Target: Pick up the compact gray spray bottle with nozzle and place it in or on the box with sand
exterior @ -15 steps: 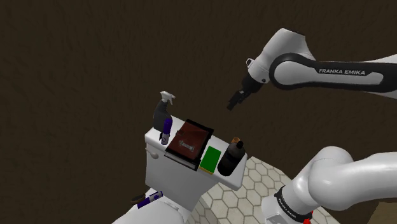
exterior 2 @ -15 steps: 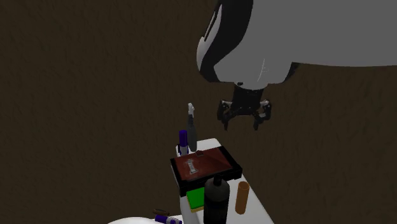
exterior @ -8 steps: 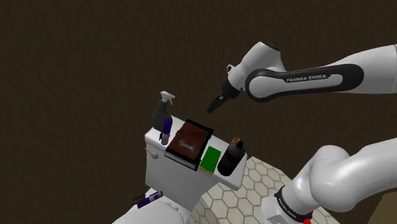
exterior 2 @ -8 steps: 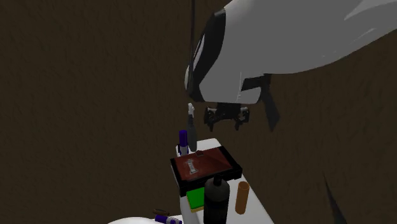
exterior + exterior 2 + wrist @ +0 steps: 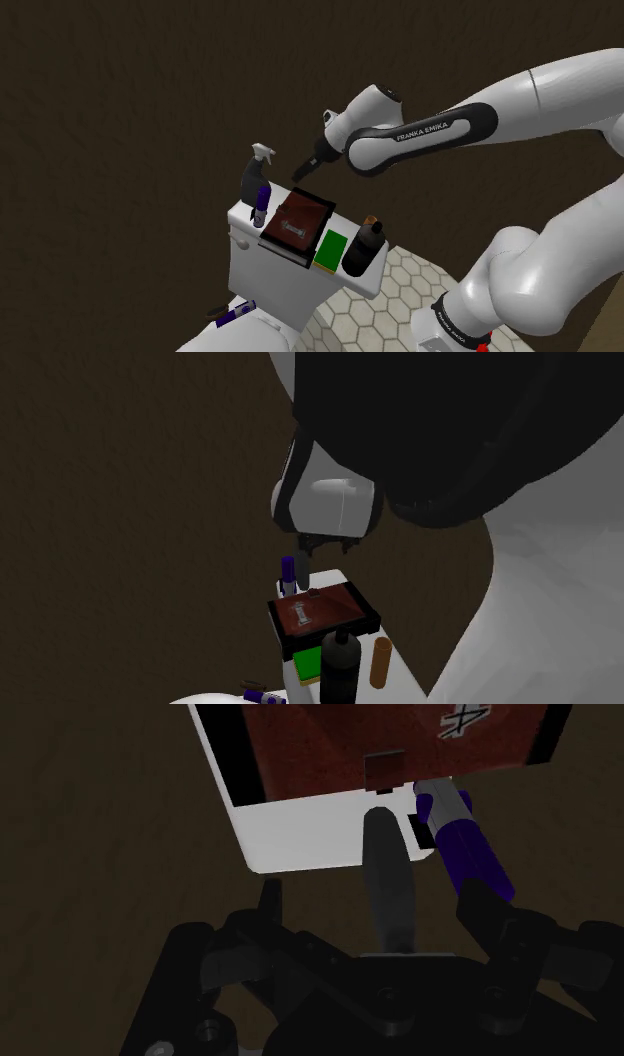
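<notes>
Gripper (image 5: 303, 170): hung in the air at 3 o'clock from the spray bottle (image 5: 254, 175), shoulder view.
Fingers (image 5: 482, 907): held apart, with the spray bottle framed between them, untouched.
Spray bottle: gray, stood upright on the white toilet tank (image 5: 262, 270), at 10 o'clock from the box (image 5: 297, 222).
Box: dark-rimmed, filled with reddish-brown sand.

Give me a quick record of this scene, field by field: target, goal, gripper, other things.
target: spray bottle, upright at one end of the tank, beside a purple bottle
goal: box of reddish sand, mid tank
gripper: open, near the spray bottle's top, not touching
others: green block, black bottle
</notes>
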`<action>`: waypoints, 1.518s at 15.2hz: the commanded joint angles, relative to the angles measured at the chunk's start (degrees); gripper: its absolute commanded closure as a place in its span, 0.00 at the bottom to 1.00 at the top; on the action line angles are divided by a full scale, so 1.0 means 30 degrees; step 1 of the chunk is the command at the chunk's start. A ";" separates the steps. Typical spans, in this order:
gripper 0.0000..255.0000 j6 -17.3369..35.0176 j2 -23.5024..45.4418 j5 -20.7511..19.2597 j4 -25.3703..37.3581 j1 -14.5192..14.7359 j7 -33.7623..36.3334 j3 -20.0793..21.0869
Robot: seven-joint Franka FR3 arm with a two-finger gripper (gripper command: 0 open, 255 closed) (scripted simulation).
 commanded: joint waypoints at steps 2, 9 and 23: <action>0.00 0.1957 0.2134 0.1115 0.1025 0.0609 -0.1133 0.0164; 0.00 0.4610 0.5957 0.3323 0.3640 0.0863 -0.3489 0.1333; 0.00 0.5523 0.7955 0.3626 0.4755 0.0681 -0.3828 0.1691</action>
